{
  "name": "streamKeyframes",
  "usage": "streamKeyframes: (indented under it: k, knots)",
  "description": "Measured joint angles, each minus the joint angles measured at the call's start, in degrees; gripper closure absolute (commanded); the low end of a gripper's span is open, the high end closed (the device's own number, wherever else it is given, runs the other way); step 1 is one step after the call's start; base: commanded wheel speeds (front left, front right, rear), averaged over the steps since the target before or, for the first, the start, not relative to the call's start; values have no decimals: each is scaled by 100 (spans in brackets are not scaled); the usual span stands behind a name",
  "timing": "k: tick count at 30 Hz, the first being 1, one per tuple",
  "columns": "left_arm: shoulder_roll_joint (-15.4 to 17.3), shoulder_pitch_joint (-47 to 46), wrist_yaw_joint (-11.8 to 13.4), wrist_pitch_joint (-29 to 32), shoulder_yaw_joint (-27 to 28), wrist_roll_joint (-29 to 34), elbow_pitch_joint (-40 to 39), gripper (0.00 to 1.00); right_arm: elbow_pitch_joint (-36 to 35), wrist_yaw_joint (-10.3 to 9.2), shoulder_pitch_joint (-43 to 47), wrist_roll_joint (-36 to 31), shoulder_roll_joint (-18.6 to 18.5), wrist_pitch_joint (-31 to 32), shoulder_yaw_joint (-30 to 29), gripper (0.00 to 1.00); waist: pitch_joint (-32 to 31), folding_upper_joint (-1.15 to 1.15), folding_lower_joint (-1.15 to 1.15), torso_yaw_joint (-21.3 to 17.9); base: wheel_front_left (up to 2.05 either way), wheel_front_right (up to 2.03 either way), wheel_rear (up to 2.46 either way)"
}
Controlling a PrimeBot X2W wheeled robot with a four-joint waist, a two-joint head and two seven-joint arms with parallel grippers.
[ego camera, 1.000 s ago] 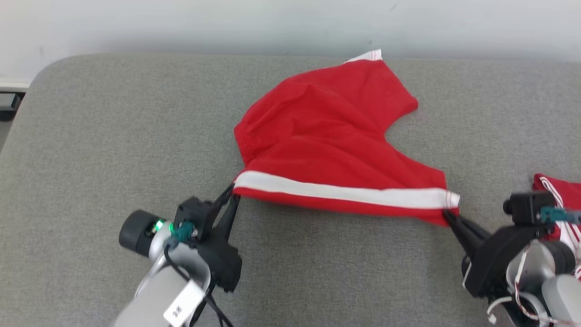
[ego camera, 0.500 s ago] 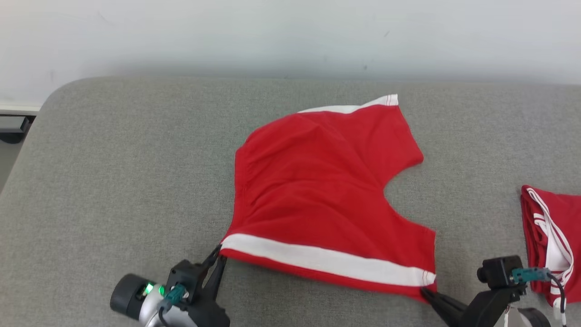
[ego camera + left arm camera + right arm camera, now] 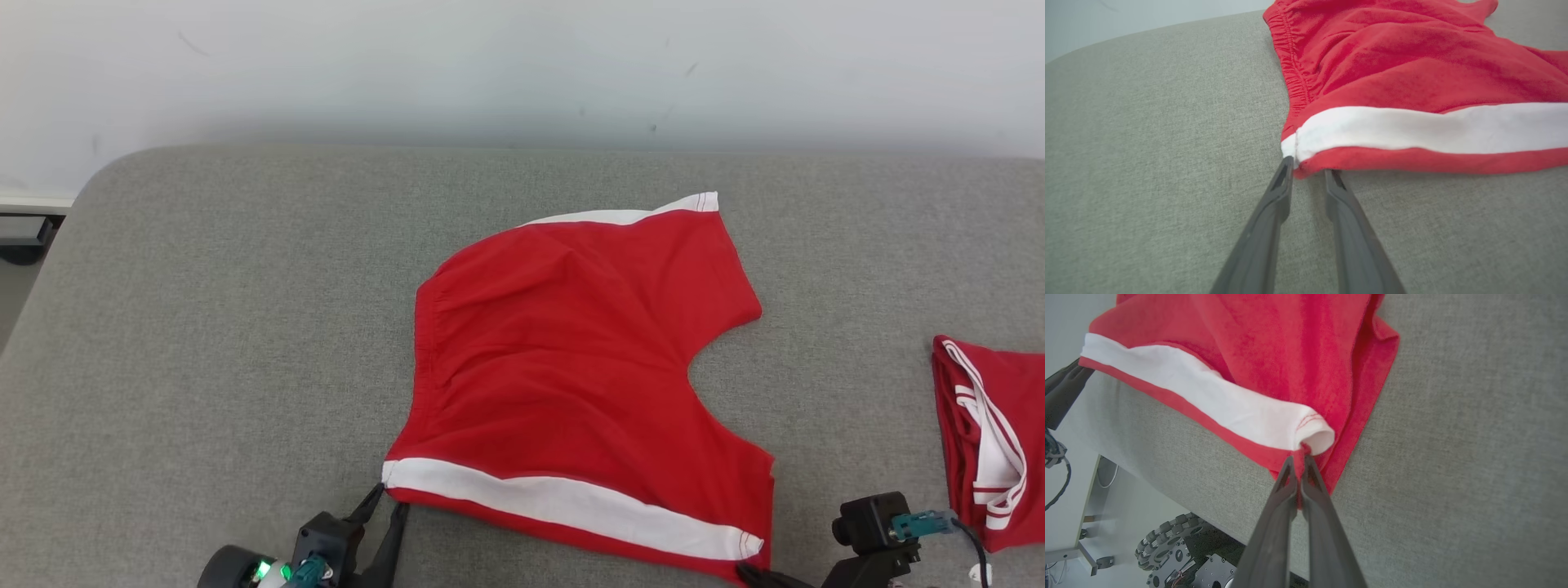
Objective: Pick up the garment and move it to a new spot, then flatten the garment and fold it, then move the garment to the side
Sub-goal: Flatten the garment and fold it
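Left pincer (image 3: 1309, 166) has let go since the earlier frame. Its fingers were clamped on the waistband corner and now stand parted, with the corner lying at their tips. Head camera has also shifted, but the garment's lower place in that view is partly its own motion.

Garment (image 3: 571, 384): red shorts with white side stripes, spread on the grey counter (image 3: 204, 327). Waistband faces left, the legs point right, and the near stripe faces the counter's near edge.

Right pincer (image 3: 1299, 459): clenched on the near leg's hem corner, red cloth pinched between the fingertips.

Risks (judgement):
- Only one corner is held. Any further pull by the right arm would skew the cloth or drag the near hem toward the counter's edge. In the right wrist view that corner sits a little in from the edge, with the robot's wheeled base (image 3: 1167, 539) below.
- One left finger tip looks tucked just under the hem. Drawing it straight back could catch the cloth and wrinkle the flattened corner.

Room:
- Left and far sides of the counter are open up to the wall (image 3: 490, 65).
- A second red garment (image 3: 984, 433), folded, lies at the right, well apart from the shorts but near the right arm.
- Some margin left on the near side.
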Motion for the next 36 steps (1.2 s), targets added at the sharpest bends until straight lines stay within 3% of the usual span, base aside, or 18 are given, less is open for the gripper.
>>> streamKeyframes:
  k: [1,2,3,15,27,36]
  knots:
    - [-3,30,0,-1,9,-13,10,28,12,0,0,0,1,1,24,9,-4,0,0,-4,0,0,0]
    - [-4,66,1,-5,36,-24,16,11,30,1,-5,0,3,9,55,0,-11,0,0,-9,0,0,0]
    - [-4,110,3,-5,55,-47,24,0,52,1,-7,0,8,45,69,0,-22,0,0,-16,0,0,0]
    - [83,499,107,-51,633,-382,-88,0,-119,-87,18,-267,10,-459,-170,0,-190,1,0,-134,0,0,0]
    - [333,987,202,-67,1668,-608,-1009,0,-608,-321,309,-780,25,-1429,-437,0,-493,1,0,-364,0,0,0]
    - [349,1313,207,-69,2168,-567,-1844,0,-735,-497,220,-960,320,-2312,-686,0,-757,0,0,-597,0,0,0]
